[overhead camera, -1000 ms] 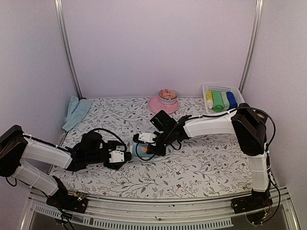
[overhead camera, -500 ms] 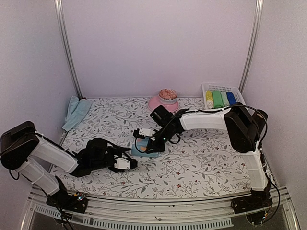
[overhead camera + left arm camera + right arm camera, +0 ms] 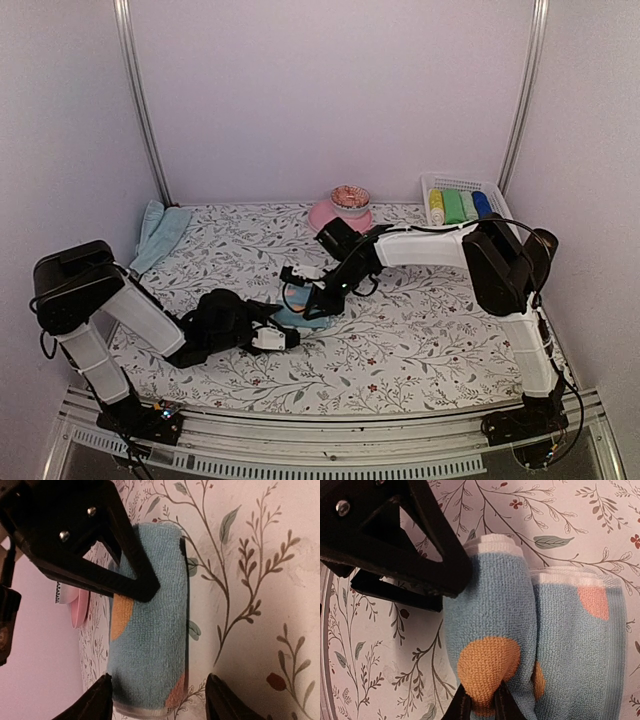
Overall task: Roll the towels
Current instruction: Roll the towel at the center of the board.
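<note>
A pale blue towel (image 3: 303, 318) with orange dots lies mid-table, partly rolled. In the right wrist view it shows as a roll (image 3: 490, 630) beside a flat folded part (image 3: 580, 645). My right gripper (image 3: 306, 300) is shut on the near end of the roll (image 3: 481, 702). My left gripper (image 3: 286, 338) is open, and its fingertips (image 3: 100, 700) straddle the end of the towel (image 3: 150, 630) without touching it. A stack of pale teal towels (image 3: 160, 232) lies at the back left.
A pink plate (image 3: 325, 219) with a bowl on it stands at the back centre. A white basket (image 3: 432, 186) with several rolled towels, yellow, green and blue, stands at the back right. Metal posts rise at both back corners.
My left arm has slid right along the table, bringing its open gripper up to the towel. My right gripper has stayed almost in place while holding the towel.
</note>
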{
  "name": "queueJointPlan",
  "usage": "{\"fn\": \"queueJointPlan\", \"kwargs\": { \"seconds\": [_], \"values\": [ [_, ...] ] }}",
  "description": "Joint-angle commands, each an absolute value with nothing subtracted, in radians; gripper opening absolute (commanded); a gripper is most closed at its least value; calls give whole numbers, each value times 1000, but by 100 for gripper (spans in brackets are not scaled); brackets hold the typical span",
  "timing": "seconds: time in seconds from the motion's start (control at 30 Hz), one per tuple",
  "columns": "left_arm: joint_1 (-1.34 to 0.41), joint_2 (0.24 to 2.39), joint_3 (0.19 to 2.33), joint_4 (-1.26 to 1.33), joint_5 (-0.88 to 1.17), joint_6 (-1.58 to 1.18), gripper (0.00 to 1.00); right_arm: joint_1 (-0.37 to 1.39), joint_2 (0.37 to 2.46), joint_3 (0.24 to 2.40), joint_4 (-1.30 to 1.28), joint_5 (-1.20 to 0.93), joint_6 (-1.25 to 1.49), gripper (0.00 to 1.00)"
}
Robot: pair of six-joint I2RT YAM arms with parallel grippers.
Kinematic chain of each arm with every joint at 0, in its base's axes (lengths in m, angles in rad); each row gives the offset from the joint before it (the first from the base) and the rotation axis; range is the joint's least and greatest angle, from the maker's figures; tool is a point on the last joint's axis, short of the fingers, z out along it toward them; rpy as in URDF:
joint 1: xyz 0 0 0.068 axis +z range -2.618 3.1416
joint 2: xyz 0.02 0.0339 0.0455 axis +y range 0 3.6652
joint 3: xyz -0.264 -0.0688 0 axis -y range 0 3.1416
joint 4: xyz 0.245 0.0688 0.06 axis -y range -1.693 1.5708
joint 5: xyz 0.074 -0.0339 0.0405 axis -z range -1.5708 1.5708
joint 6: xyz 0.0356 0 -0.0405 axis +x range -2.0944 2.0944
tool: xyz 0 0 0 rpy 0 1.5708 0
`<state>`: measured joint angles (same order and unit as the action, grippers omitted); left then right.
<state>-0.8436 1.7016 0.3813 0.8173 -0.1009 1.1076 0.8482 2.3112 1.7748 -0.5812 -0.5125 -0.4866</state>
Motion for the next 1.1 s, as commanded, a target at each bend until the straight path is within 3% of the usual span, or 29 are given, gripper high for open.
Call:
{"fn": "queueJointPlan", "kwargs": {
  "seconds": [0.0,0.17,0.4,0.5,0.53,0.83,1.07],
  "values": [
    [-864,1759,417,889,-155,1124,61,843,2395,1756,-652,-482,-482,15],
    [-867,1824,437,927,-203,1144,53,841,2396,1758,-654,-486,-488,15],
    [-867,1877,466,883,-239,1144,29,833,2399,1763,-656,-489,-495,15],
    [-867,1873,498,782,-223,1109,2,834,2389,1766,-659,-492,-498,18],
    [-865,1866,506,752,-215,1099,0,833,2383,1766,-660,-492,-500,18],
    [-858,1746,626,261,-36,985,0,811,2139,1644,-562,-440,-438,48],
    [-830,1757,788,-84,85,888,0,810,1848,1344,-348,-251,-388,57]
  ]
}}
